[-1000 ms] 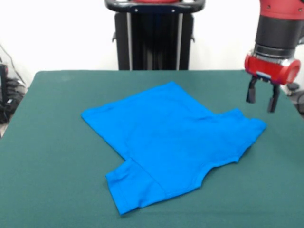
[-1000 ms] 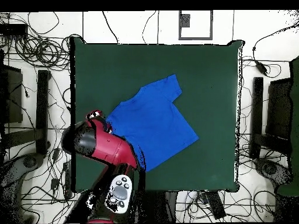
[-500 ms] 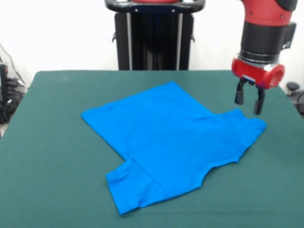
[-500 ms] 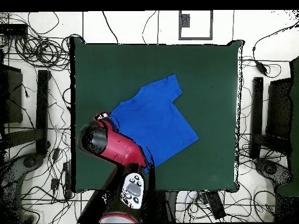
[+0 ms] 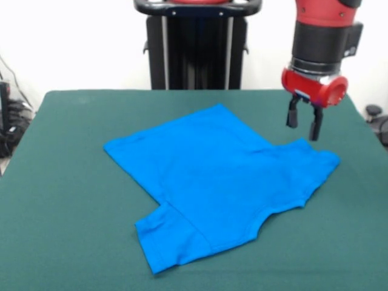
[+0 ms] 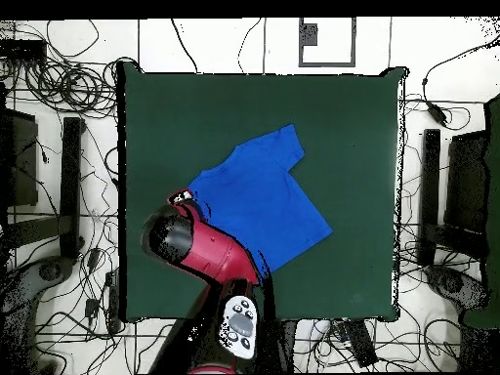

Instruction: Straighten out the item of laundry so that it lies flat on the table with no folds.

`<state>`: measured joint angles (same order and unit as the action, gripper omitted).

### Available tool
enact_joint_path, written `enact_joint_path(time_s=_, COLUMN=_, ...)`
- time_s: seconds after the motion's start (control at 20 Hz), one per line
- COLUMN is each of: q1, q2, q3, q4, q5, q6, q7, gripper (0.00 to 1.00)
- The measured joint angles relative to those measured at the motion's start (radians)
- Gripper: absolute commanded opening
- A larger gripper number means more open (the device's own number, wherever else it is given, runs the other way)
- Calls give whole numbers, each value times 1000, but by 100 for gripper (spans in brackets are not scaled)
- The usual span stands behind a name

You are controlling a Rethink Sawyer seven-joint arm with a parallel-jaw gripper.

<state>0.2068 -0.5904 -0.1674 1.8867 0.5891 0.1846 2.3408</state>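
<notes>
The bright blue T-shirt (image 5: 218, 176) lies spread on the dark green table (image 5: 60, 182), with one sleeve toward the front left and another corner at the right. My gripper (image 5: 304, 124) hangs open and empty well above the table, over the far edge of the shirt's right corner, not touching it. In the overhead view the shirt (image 6: 259, 200) lies at the table's (image 6: 342, 127) middle and the gripper (image 6: 184, 200) is at the shirt's left corner, with the red arm covering the shirt's lower left edge.
The robot's black pedestal (image 5: 197, 48) stands behind the table's far edge. Cables (image 6: 59, 78) and black stands (image 6: 71, 186) lie on the floor round the table. Bare green top surrounds the shirt on all sides.
The gripper has moved left in the front view, from beyond the shirt's right corner to over its far edge. The shirt has not moved.
</notes>
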Motion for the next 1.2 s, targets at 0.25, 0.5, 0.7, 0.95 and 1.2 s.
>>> enact_joint_path(time_s=0.25, q1=-14, q2=-34, q3=-1, q4=15, q5=-22, q6=0, q7=0, gripper=100)
enact_joint_path(time_s=0.5, q1=-11, q2=-44, q3=-21, q4=10, q5=-55, q6=42, q7=0, gripper=100)
enact_joint_path(time_s=0.7, q1=-17, q2=-45, q3=-46, q4=-17, q5=-98, q6=121, q7=0, gripper=100)
enact_joint_path(time_s=0.95, q1=-46, q2=-38, q3=-84, q4=-94, q5=-158, q6=229, q7=0, gripper=100)
enact_joint_path(time_s=1.2, q1=-103, q2=-19, q3=-111, q4=-190, q5=-219, q6=307, q7=0, gripper=100)
